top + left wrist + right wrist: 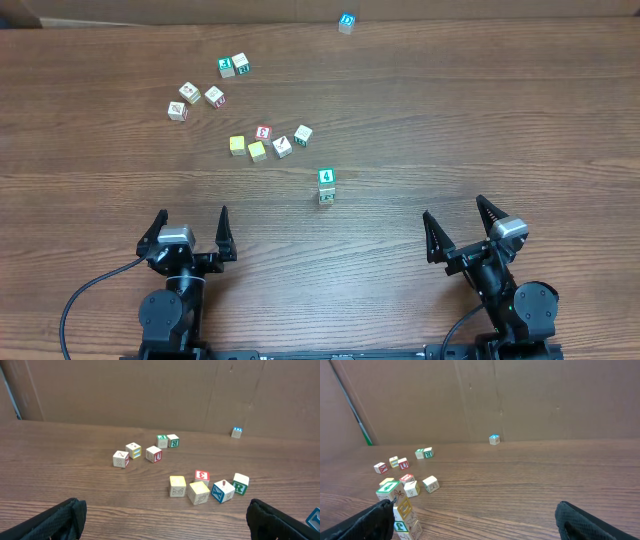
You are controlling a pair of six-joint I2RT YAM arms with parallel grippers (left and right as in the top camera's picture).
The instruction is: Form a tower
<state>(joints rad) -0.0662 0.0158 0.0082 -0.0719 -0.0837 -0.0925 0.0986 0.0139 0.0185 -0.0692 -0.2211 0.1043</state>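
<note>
Nearest, along the bottom edge of the overhead frame: left claw [192, 212] at lower left and right claw [453, 207] at lower right. Both spread wide, pinching nothing, well apart from every cube on the table [520, 110].

Just above, in the lower middle of that frame: the tower [326, 186], standing alone between the claws and the loose cubes. Also at lower left of the right wrist view [402, 510], partly behind a finger. Long axis upright, straight off the table. Green "4" face pointing up at the overhead camera. Looks slightly twisted from cube to cube, so probably touchy to sideways knocks. Exact cube count: cannot tell.

Further up, left of centre: nearest cluster [268, 142] of five loose cubes. Likely step in hand: fetching another cube. Best to take the green-edged cube [303, 133] at the cluster's right end, least hemmed in. Pinch two opposite flat faces, carry high, lower straight down the tower's axis, square to the "4", then release gently without dragging.

Further still, upper left: three more cubes [190, 93] and a green pair [233, 65]. Farthest, at the top edge: a lone blue cube [346, 22].
</note>
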